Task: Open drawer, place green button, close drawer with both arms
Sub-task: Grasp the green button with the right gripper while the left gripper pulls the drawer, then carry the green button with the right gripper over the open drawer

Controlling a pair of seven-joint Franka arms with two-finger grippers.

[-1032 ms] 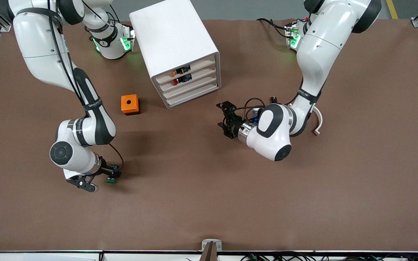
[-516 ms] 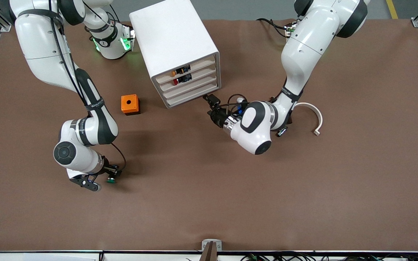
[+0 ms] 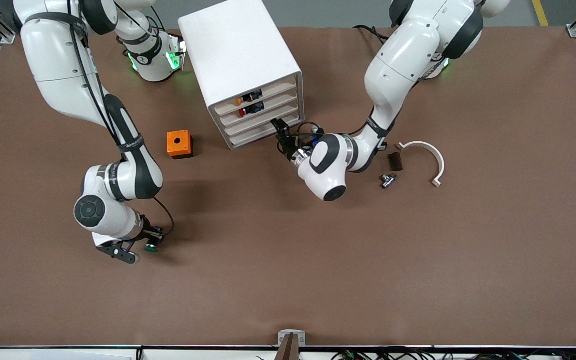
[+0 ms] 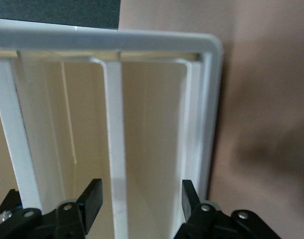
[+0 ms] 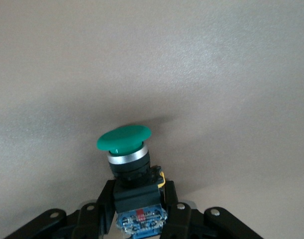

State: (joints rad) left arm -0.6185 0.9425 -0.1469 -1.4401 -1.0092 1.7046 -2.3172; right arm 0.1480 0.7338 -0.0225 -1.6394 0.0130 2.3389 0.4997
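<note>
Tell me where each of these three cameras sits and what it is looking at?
Front view: high across the table, facing both arms, with the cabinet between them.
Left wrist view: on the left arm, looking past the left gripper into the slotted drawer front.
Right wrist view: on the right arm, looking past the right gripper, shut on the button, at the table.
Shared: the front view also shows the left gripper at the drawer and the right gripper with the button.

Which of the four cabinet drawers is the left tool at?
The third drawer from the top: the left tool is at its front; the two above show buttons.
</note>
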